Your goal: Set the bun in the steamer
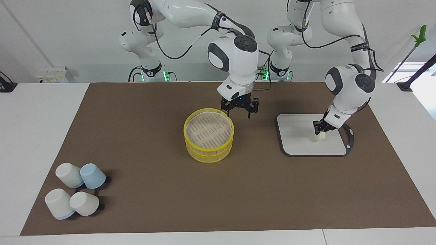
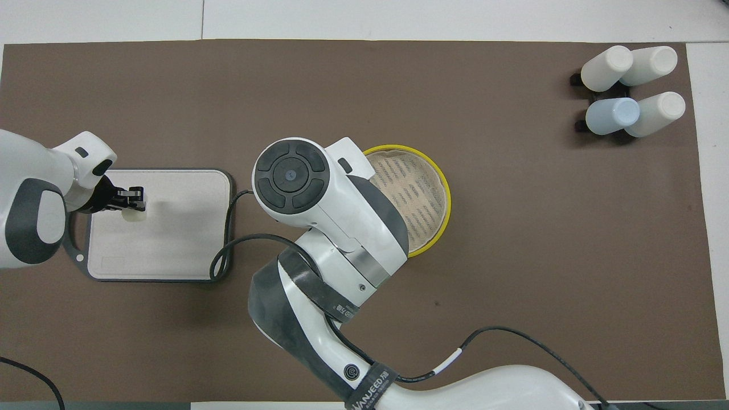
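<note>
Cream-white, the bun (image 1: 320, 136) is held above the grey-rimmed board (image 1: 296, 136) toward the left arm's end of the table, with the left gripper (image 1: 319, 127) closed around its top. The right gripper (image 1: 239, 109) hangs with fingers spread, holding nothing, just beside the yellow steamer (image 1: 208, 134) (two stacked tiers, nothing inside).
</note>
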Available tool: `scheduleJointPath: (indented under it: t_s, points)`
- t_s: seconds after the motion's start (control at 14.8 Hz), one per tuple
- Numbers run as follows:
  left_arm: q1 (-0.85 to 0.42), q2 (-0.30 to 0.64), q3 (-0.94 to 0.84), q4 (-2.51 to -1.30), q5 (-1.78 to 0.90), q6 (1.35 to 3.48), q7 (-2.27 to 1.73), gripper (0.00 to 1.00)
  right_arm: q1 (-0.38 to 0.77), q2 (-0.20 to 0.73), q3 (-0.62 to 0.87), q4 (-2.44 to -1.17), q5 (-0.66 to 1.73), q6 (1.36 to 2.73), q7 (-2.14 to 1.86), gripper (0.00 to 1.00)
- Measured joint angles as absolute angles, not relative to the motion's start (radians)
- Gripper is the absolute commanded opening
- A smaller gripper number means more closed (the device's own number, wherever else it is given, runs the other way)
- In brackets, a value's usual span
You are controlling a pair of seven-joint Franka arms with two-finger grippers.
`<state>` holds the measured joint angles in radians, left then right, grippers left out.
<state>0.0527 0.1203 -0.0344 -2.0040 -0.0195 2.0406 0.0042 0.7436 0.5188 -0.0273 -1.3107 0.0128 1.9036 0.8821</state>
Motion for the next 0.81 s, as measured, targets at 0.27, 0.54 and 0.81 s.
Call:
scheduleJointPath:
  t_s: [0.27,0.54,0.81]
  points:
    - [0.018,0.093,-0.04,-1.895,-0.047,1.885,-0.116,0.28,0.743,0.528,-0.029,-1.343,0.013,1.927,0.861,0.9]
    - [0.017,0.052,-0.037,-1.89,-0.06,1.843,-0.159,0.28,0.739,0.528,-0.035,-1.354,0.013,1.927,0.788,0.9]
    - [0.017,0.042,-0.037,-1.89,-0.067,1.835,-0.184,0.28,0.739,0.521,-0.035,-1.392,0.014,1.946,0.782,0.89]
